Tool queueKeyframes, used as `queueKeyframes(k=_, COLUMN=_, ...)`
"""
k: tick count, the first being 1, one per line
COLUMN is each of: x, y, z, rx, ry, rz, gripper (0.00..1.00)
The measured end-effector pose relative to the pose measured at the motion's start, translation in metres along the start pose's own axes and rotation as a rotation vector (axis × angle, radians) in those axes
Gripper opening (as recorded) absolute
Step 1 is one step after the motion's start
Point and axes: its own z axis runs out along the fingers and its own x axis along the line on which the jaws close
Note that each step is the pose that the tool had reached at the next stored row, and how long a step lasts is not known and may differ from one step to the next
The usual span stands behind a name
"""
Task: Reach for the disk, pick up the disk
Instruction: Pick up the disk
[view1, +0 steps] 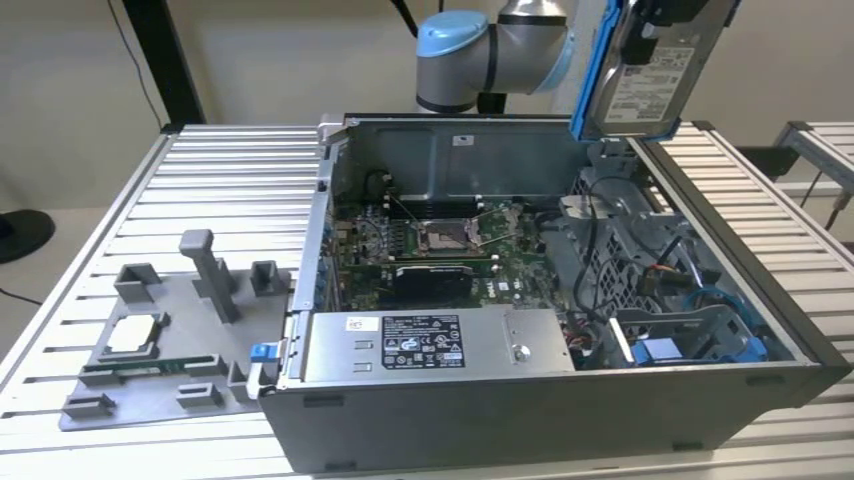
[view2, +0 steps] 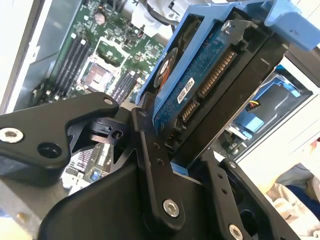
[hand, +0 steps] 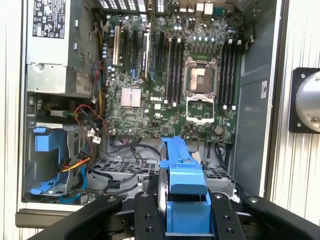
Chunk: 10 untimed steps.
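Blue plastic frames the disk (view1: 650, 70), which hangs high above the open computer case (view1: 534, 400) in the exterior view, near that view's upper right, standing on edge with its white label turned outward. It is clear of the case and touches nothing below. The gripper (view2: 165, 150) is clenched on the disk: in the second wrist view the black fingers (view2: 150, 165) press against the drive's two faces, with the dark blue circuit board side and its connector row turned toward the camera and the blue bracket (view2: 295, 20) running along the far edge. In the first wrist view the disk (hand: 182, 180) is seen edge on, its blue bracket between the two black fingers (hand: 147, 220), held above the motherboard (hand: 170, 85). The arm (view1: 494, 50), with its pale blue joint cap, comes in from the top of the exterior view just beside the disk. Inside the case lie the green motherboard with its empty processor socket (view1: 441, 235), the long grey power supply (view1: 427, 345) with a black and white label along the near wall, and a blue drive bay (view1: 694, 345) toward the exterior view's right. The case rests on a slatted metal table (view1: 227, 180). At the exterior view's left, a grey fixture tray (view1: 160, 350) holds a small square silver chip (view1: 134, 335), well apart from the case's open bay.
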Motion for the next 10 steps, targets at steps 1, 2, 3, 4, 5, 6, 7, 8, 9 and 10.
queueKeyframes(k=1, x=0.0034, y=0.0002, z=0.0001, rx=0.0000, ry=0.0001, rz=0.000, gripper=0.00)
queueKeyframes(k=2, x=0.0072, y=0.0003, z=0.0002, rx=0.0000, ry=0.0000, rz=0.000, gripper=0.00)
queueKeyframes(k=3, x=0.0120, y=0.0006, z=0.0003, rx=0.0000, ry=0.0000, rz=0.000, gripper=0.00)
queueKeyframes(k=4, x=0.0159, y=0.0007, z=0.0004, rx=0.0000, ry=0.0001, rz=0.000, gripper=0.00)
queueKeyframes(k=5, x=0.0203, y=0.0008, z=0.0005, rx=0.0000, ry=0.0000, rz=0.000, gripper=0.00)
queueKeyframes(k=6, x=0.0238, y=0.0010, z=0.0005, rx=0.0000, ry=0.0000, rz=0.000, gripper=0.00)
queueKeyframes(k=7, x=0.0275, y=0.0011, z=0.0006, rx=0.0001, ry=0.0000, rz=0.000, gripper=0.00)
queueKeyframes(k=8, x=0.0314, y=0.0012, z=0.0007, rx=0.0000, ry=-0.0001, rz=0.000, gripper=0.00)
queueKeyframes(k=9, x=0.0354, y=0.0013, z=0.0008, rx=0.0000, ry=-0.0001, rz=0.000, gripper=0.00)
queueKeyframes(k=10, x=0.0391, y=0.0015, z=0.0008, rx=0.0000, ry=0.0000, rz=0.000, gripper=0.00)
